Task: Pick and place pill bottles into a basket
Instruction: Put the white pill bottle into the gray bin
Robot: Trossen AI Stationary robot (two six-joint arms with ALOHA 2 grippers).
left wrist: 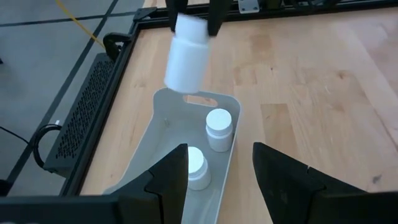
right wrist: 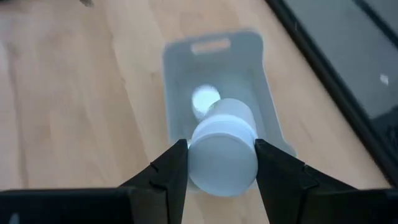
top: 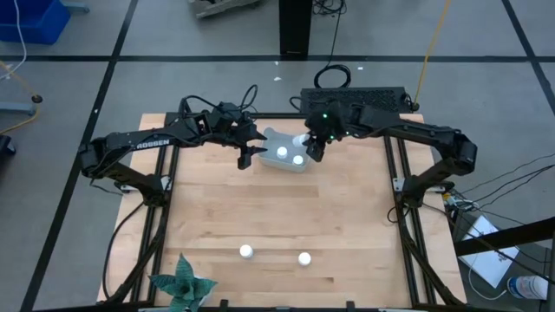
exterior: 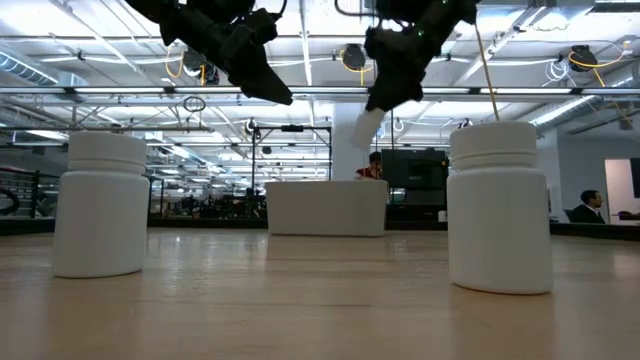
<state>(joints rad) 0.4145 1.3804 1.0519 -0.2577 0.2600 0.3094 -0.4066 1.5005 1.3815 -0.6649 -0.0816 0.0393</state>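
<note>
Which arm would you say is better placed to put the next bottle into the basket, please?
The right. Its gripper already holds a pill bottle directly above the basket, while the left gripper hovers open and empty at the basket's other end.

Wooden tabletop (top: 277, 217): light planks, bordered by a black metal frame (top: 406, 234). Green star-shaped paper plant (top: 182, 284) at the tabletop's 7 o'clock corner. Black perforated box (top: 381, 94) on the floor just beyond the 1 o'clock corner. Yellow cable (top: 431, 43) runs across the grey floor at 1 o'clock. Blue bin (top: 30, 19) at 10 o'clock. A seated person (exterior: 588, 207) in the room beyond.
</note>
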